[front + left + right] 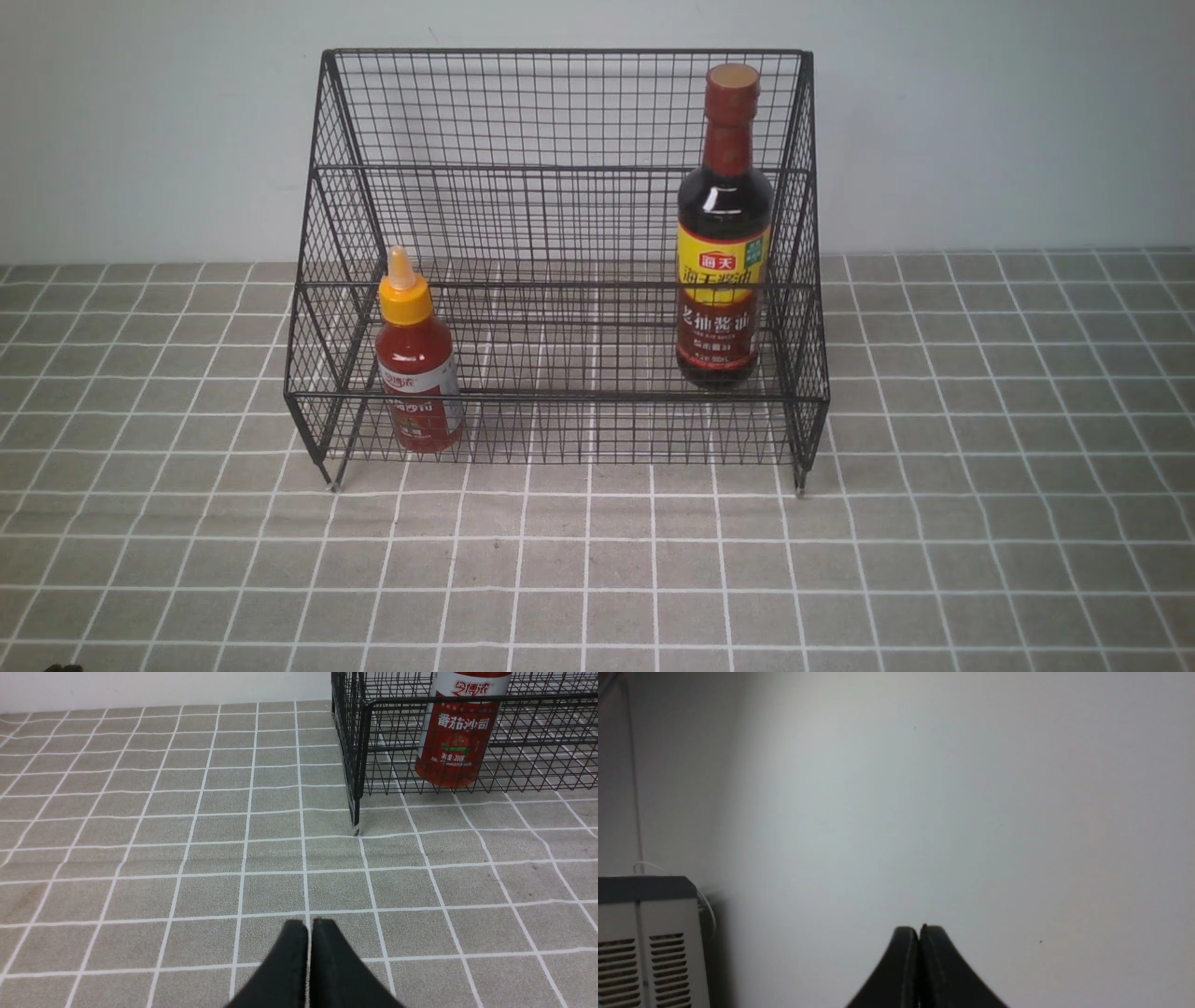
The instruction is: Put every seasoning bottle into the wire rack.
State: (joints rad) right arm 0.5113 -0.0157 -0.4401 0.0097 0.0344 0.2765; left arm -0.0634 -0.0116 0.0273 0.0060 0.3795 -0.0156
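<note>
1. We see the red sauce bottle [417,373] upright at the wire rack [560,233]'s front left, the soy-sauce bottle [724,233] upright at its right (both inside).
2. Left gripper [308,926] and right gripper [919,931]: jaws pressed together, holding nothing.

Soft, even light is filling the front view; the counter [980,523] is showing no hard shadows. A small glare spot is sitting on the dark bottle [719,280] at its shoulder, and the rack [560,224] wires are reading crisp. In the left wrist view the grid lines are bowing toward the edges, and the fingers [289,970] are looking slightly soft. In the right wrist view the wall [948,802] is darkening toward 9 o'clock, with a shadow falling beside the vented box [644,947].
</note>
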